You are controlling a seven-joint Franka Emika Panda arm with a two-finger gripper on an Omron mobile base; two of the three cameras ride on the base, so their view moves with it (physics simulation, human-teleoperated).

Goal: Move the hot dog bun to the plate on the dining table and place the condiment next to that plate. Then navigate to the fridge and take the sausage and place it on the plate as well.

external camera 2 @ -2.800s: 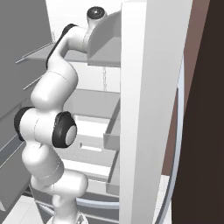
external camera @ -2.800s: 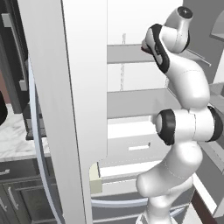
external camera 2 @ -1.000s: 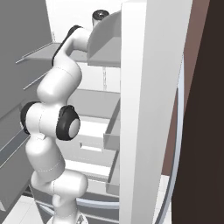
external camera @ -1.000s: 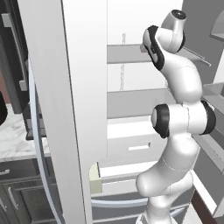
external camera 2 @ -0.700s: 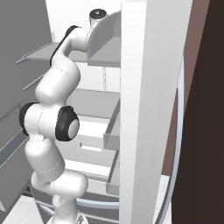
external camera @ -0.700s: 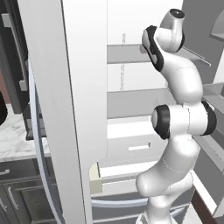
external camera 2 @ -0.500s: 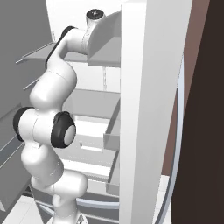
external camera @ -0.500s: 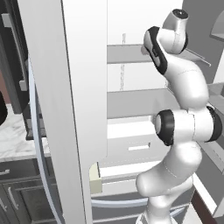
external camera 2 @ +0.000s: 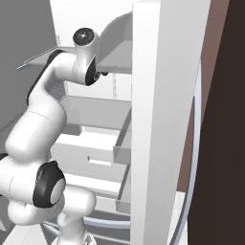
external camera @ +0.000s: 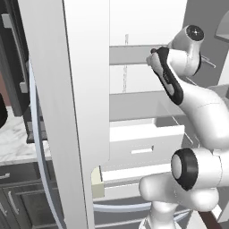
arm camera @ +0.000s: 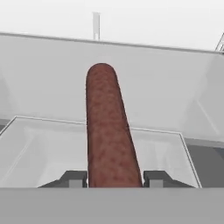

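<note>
In the hand view a brown-red sausage (arm camera: 107,127) runs straight away from the hand, above a glass fridge shelf (arm camera: 39,148). My gripper (arm camera: 114,177) is shut on the sausage's near end, and a dark fingertip (arm camera: 74,178) presses each side. In the base views the arm (external camera: 197,107) reaches up into the open fridge at an upper shelf (external camera: 134,54), where the wrist (external camera 2: 86,57) hides the hand. The bun, condiment and plate are out of view.
An open white fridge door (external camera: 85,89) stands close on the left, and the other door (external camera 2: 162,119) on the right. White drawers (external camera: 147,138) sit below the shelves. A marble counter (external camera: 13,143) lies further left.
The arm's elbow and wrist have dipped clearly from a second ago. The fridge and its doors have not moved.
</note>
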